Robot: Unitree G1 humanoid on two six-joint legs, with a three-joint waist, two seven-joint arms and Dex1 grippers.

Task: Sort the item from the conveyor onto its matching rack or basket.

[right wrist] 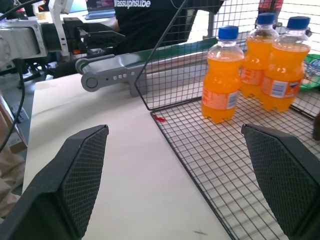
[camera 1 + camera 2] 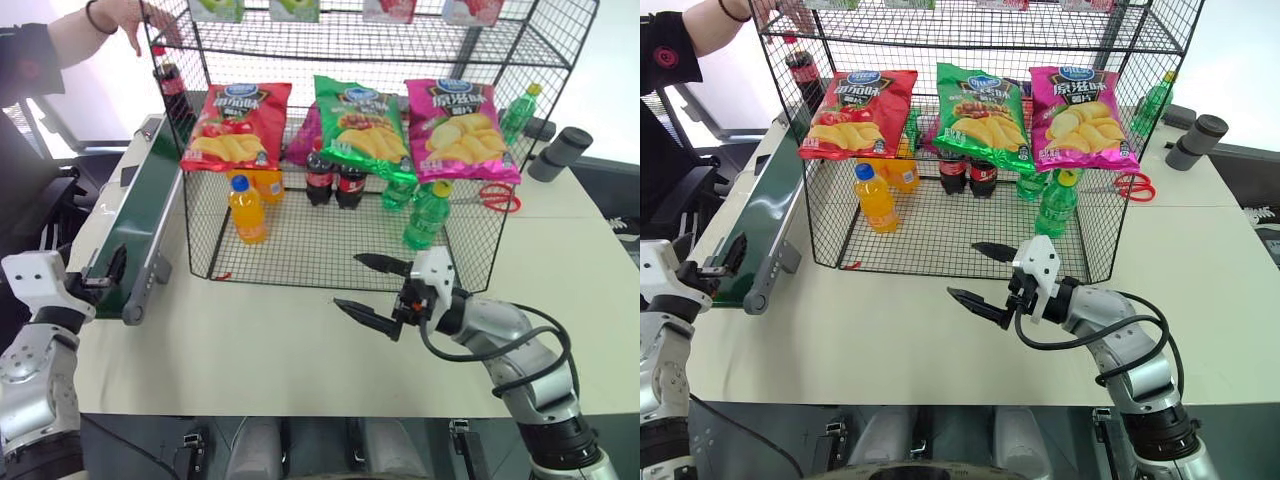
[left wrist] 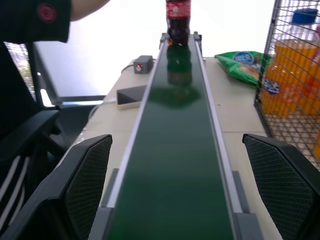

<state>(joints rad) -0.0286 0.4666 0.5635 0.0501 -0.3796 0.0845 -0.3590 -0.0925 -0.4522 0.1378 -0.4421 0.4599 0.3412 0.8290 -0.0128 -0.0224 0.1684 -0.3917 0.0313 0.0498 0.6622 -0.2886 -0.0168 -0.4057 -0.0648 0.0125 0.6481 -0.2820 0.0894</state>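
Conveyor (image 3: 172,165) far end: cola bottle (image 3: 178,20), top cut off.

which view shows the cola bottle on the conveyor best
The left wrist view: it looks straight along the dark-green conveyor belt at the small red-capped plastic cola bottle standing upright at its far end, though its top is cut off. Both eye views show it small, behind the black wire-mesh rack.

Robot test lab set up as a mock shop, a short conveyor (image 2: 135,225) mounted on a white bench (image 2: 280,350), a wire rack (image 2: 330,240) stocked with crisp packets (image 2: 237,125) and drink bottles (image 2: 246,210), office chair (image 2: 680,190) placed alongside
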